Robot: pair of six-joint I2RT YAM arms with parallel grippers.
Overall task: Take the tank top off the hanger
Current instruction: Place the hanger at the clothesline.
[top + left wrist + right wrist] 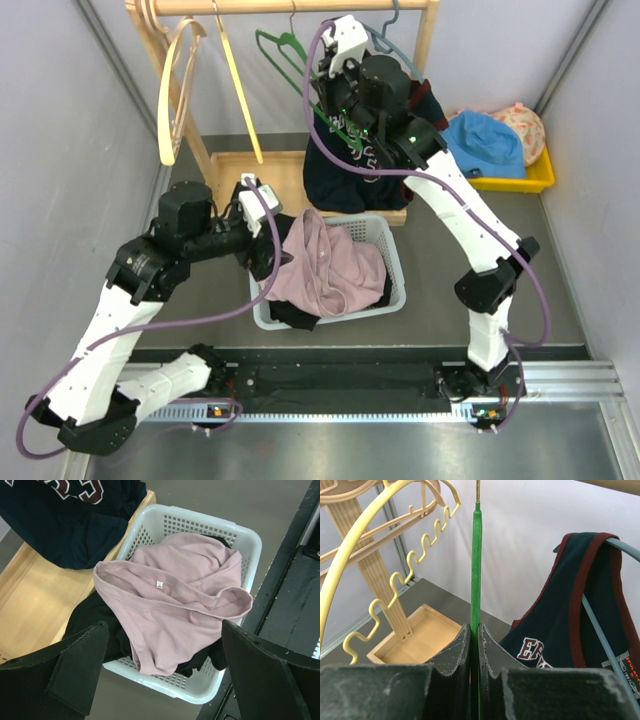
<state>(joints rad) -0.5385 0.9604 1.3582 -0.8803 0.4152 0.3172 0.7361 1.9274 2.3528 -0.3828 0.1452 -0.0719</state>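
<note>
**Right fingers pinch a green hanger while the tank top hangs beside them**

The right fingers [474, 636] are pressed together around the thin stem of a green hanger [476, 555], which rises straight up from between them. The two fingers nearly meet, with only the stem between them.

To the right of these fingers, and not touching them, hangs the navy tank top [555, 625]. It has maroon trim and part of a white printed word on its chest. It is draped over a blue-grey hanger [625, 547], with one strap looped over the hanger's arm.

To the left of the fingers stands a pale wooden rack post [375, 585], with cream-coloured hangers in front of it.

The left fingers [162, 630] are spread wide apart and hold nothing. Directly below and between them sits a white plastic laundry basket [200, 527] on the grey tabletop [225, 500]. A dusty pink garment [175, 605] is heaped on top in the basket, and dark clothing [90, 615] spills over its edge. Beyond the left fingers, the lower part of the tank top hangs over the rack's wooden base [35, 605].
</note>
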